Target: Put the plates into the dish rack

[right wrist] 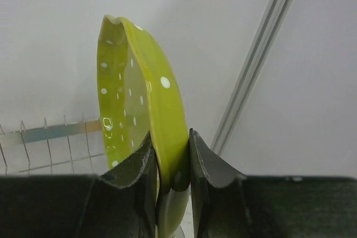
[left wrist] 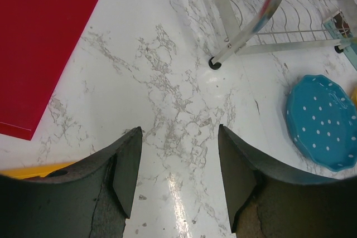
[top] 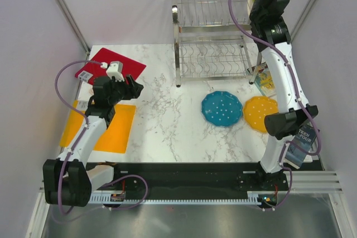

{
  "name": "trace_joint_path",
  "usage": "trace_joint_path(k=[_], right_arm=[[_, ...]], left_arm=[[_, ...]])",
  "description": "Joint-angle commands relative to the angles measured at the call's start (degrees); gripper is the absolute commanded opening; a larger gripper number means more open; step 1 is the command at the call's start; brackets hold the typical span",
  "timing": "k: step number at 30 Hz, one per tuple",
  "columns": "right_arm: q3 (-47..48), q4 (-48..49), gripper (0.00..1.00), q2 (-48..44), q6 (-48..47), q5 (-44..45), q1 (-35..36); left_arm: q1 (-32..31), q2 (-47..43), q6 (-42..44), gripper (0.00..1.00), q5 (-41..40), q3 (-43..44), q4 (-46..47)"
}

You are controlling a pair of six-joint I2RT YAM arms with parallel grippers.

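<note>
The right gripper is found clamped on the lower rim of a scalloped lime-green plate with white dots, which is held upright and edge-on between the two dark fingers. In the overhead view this gripper is seen in the upper right of the frame, raised at the top right corner of the tall two-tier steel wire dish rack. Rack wires are visible at the lower left of the wrist view, behind the plate.

The left gripper is spread wide with nothing between its fingers, above bare tabletop at centre left.

A blue scalloped plate with white dots and an orange dotted plate are noted lying flat, just beside each other, at centre right below the rack. A cream and light-blue item is seen at the rack's lower right leg, partly hidden by the right arm; no more of it can be made out. A flat red square board lies at upper left and a flat orange mat at lower left.

The surface is a white marble-patterned table, enclosed by plain white walls.
</note>
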Motion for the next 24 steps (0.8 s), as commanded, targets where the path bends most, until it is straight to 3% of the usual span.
trace_joint_path(k=[1,24], right_arm=[[3.82,5.02,0.00,0.07,2.09,-1.05,-0.81],[4.88,4.48,0.00,9.22,2.53,0.09,-2.83]], left_arm=[[-0.21,0.70,-1.10,0.63,0.41,-0.47,3.08],[-0.21,3.61,-0.75,0.64,-0.82,0.41,3.87]])
